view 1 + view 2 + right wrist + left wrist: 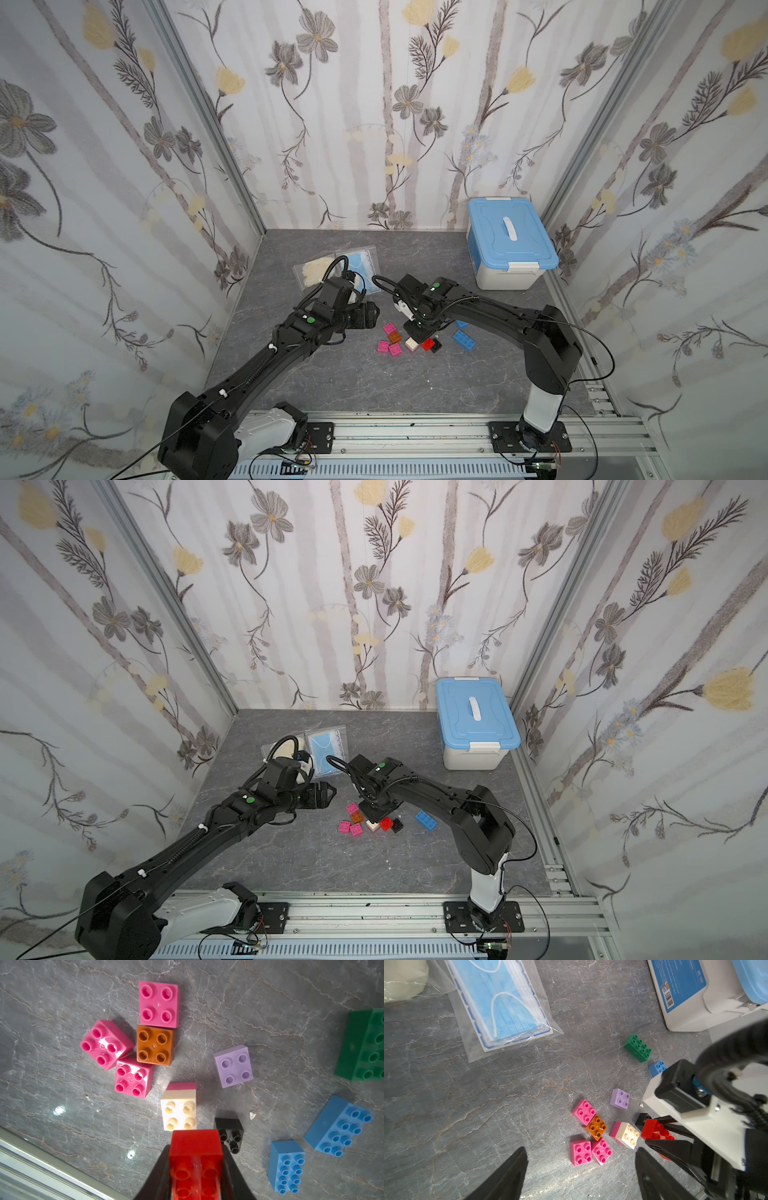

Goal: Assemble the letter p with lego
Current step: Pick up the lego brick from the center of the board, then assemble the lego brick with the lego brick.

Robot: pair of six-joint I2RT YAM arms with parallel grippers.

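Note:
My right gripper point(195, 1152) is shut on a red brick point(195, 1145), held low between the cream brick point(179, 1113) that sits on a pink one and the black brick point(229, 1133). Three pink bricks point(159, 1004) and an orange one point(154, 1045) lie in a cluster, with a lavender brick point(233, 1066) apart from them. A green brick point(361, 1045) and two blue bricks point(340, 1126) lie further off. My left gripper point(581, 1149) hovers open and empty over the table beside the pink bricks point(580, 1153). In a top view it point(372, 312) is left of the pile.
A white box with a blue lid point(509, 243) stands at the back right. A clear bag of face masks point(500, 1001) and a bag of pale gloves point(311, 270) lie behind the left arm. The aluminium rail point(415, 428) runs along the front edge.

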